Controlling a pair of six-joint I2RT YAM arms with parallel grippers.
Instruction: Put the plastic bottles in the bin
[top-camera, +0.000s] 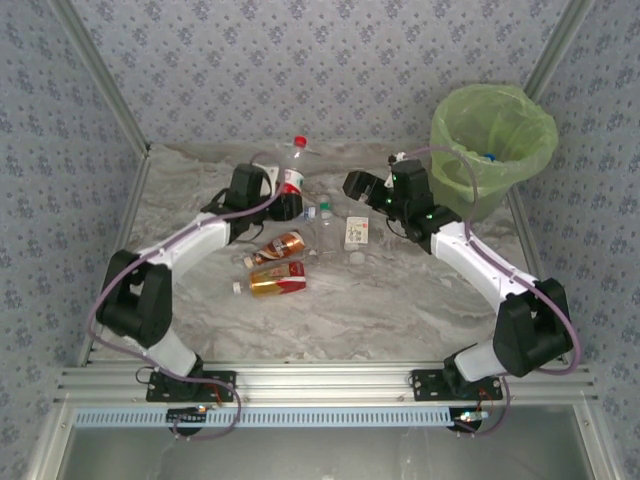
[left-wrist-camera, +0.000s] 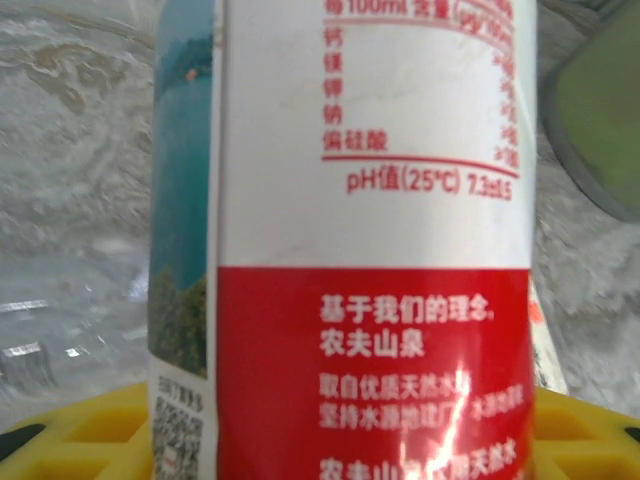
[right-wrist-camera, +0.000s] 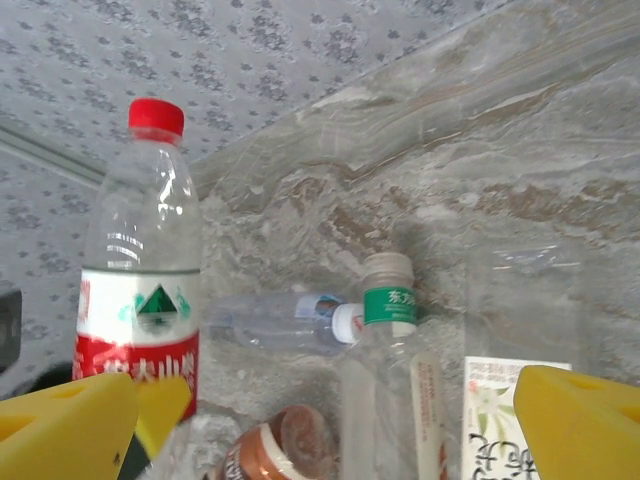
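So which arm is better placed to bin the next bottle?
Left, probably. The left fingers sit on either side of the upright red-labelled bottle, already gripping it, so the arm only needs to lift. The right fingers are open and empty, though that arm is nearer the bin.

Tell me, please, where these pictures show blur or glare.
Left wrist: the bottle is so near that its print is soft, with white glare on the red band; the table behind is blurred. Right wrist: the yellow tool pads are out of focus, the rest sharp. Top external: even light, soft shadows, the bin bright.
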